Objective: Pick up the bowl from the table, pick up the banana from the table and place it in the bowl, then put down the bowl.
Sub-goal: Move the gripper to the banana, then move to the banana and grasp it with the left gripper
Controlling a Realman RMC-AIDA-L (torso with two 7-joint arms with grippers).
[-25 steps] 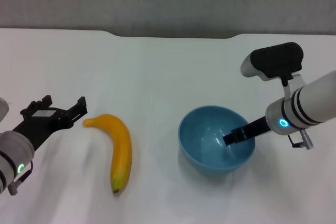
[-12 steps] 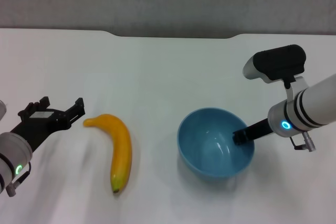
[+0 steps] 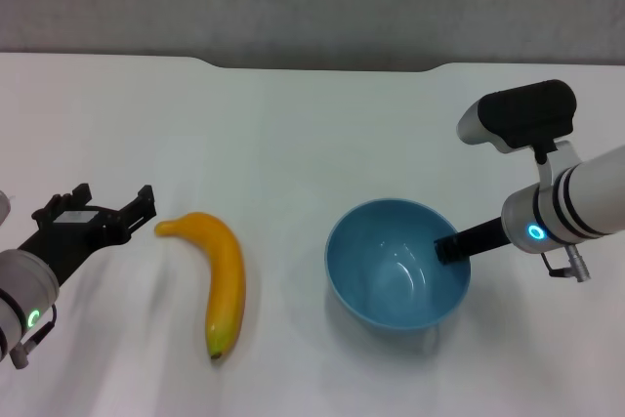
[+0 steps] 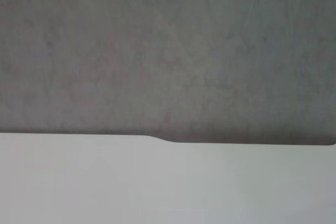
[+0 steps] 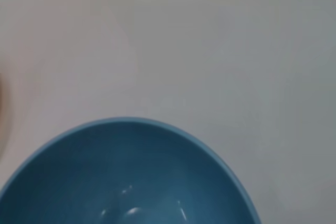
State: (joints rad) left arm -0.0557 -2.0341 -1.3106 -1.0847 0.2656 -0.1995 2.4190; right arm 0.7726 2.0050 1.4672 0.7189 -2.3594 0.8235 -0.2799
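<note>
Bowl (image 3: 397, 263) gripped at its right rim by right tool (image 3: 451, 247), closed on the rim with one dark finger inside the wall. Glossy light-blue, upright, nothing inside it; whether resting on white desk (image 3: 312, 134) or raised just off it cannot be told. From right wrist camera, same bowl (image 5: 131, 174) fills the near part of the picture, bare desk (image 5: 210, 40) beyond its far rim.

Banana (image 3: 221, 280) lies flat on the desk, well to the left of the right tool and apart from the bowl, stem end pointing toward left tool (image 3: 96, 220), dark tip toward the robot. Left tool sits just beside the stem end, not touching, fingers spread, holding nothing. Left wrist camera shows only desk edge (image 4: 168, 182) with its notch and grey wall (image 4: 168, 51).
</note>
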